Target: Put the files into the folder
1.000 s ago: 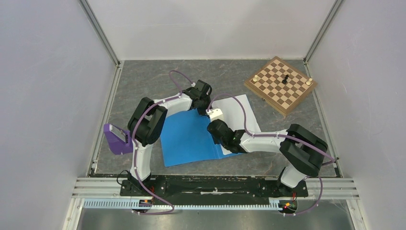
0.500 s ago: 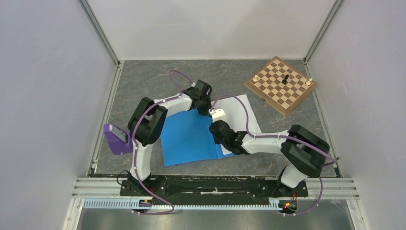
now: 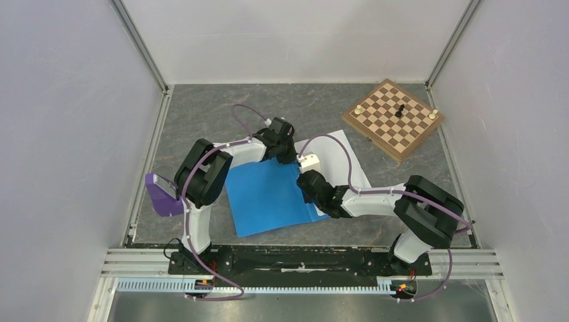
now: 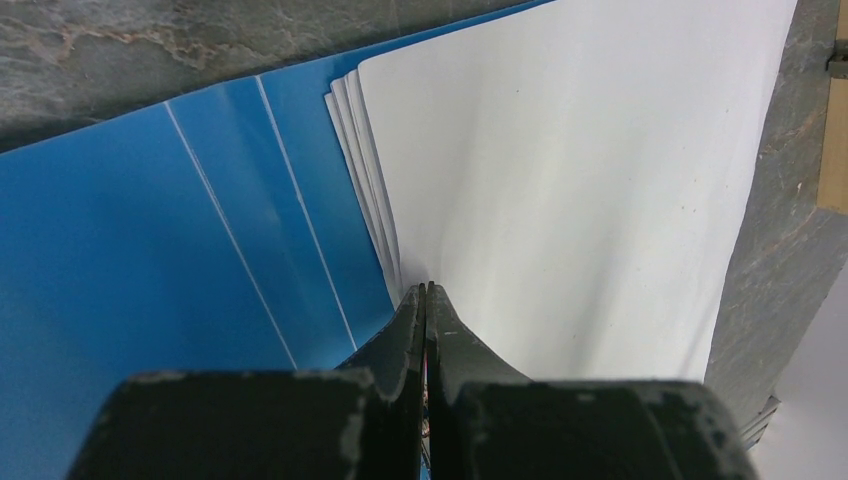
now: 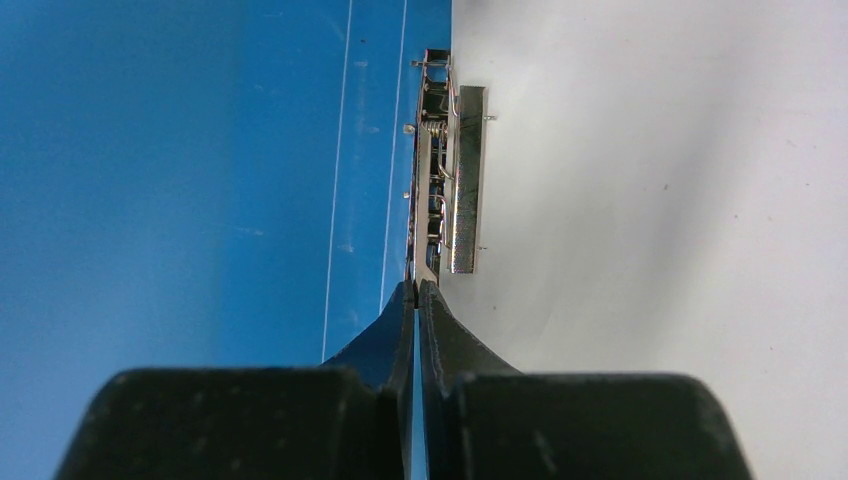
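Note:
The blue folder [image 3: 268, 194] lies open in the middle of the table. The files [image 3: 339, 157], white sheets, lie on its right half. In the left wrist view the folder [image 4: 180, 230] is left of the sheets [image 4: 580, 180], whose fanned left edges run into my left gripper [image 4: 427, 288]. It is shut at that edge and seems to pinch the sheets. My right gripper [image 5: 417, 285] is shut at the near end of the metal clip [image 5: 445, 170], beside the folder's spine [image 5: 370, 150]. From above, the left gripper [image 3: 290, 155] and right gripper [image 3: 307, 173] are close together.
A wooden chessboard [image 3: 394, 119] with a few pieces stands at the back right. A purple object [image 3: 163, 194] lies at the left by the left arm. Enclosure walls ring the table.
The left gripper has hardly moved. The right gripper has hardly moved. The folder has shifted slightly.

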{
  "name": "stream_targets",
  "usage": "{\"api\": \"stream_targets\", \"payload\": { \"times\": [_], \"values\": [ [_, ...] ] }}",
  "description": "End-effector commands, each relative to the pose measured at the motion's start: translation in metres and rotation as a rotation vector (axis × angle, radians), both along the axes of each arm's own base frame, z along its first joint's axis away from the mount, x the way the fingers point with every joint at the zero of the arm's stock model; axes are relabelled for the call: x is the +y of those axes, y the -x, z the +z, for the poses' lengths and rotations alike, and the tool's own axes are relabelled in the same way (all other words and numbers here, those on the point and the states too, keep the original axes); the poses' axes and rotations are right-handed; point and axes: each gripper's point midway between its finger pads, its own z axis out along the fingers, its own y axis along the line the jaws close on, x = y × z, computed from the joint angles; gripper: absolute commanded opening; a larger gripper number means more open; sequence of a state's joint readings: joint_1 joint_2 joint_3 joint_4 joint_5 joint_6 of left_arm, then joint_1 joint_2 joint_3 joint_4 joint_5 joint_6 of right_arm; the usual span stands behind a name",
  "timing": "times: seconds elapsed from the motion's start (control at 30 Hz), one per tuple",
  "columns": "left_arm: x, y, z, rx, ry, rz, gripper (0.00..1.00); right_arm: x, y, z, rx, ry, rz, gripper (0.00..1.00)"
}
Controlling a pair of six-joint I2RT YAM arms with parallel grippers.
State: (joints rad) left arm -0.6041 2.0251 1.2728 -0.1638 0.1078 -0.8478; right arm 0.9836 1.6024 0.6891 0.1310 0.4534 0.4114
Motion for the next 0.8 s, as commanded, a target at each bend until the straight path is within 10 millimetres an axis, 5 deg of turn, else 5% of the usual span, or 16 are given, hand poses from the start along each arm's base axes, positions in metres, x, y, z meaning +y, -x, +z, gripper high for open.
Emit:
{"api": "stream_targets", "payload": {
  "times": [0.0, 0.53, 0.77],
  "values": [
    [0.034, 0.051, -0.062, 0.184, -0.184, 0.021, 0.02, -0.054, 0.044, -0.057, 0.199, 0.222, 0.014, 0.00],
    [0.032, 0.050, -0.063, 0.182, -0.184, 0.019, 0.02, -0.045, 0.055, -0.073, 0.245, 0.167, 0.071, 0.00],
    [0.032, 0.048, -0.062, 0.177, -0.187, 0.020, 0.02, -0.030, 0.053, -0.054, 0.228, 0.099, 0.108, 0.00]
  ]
}}
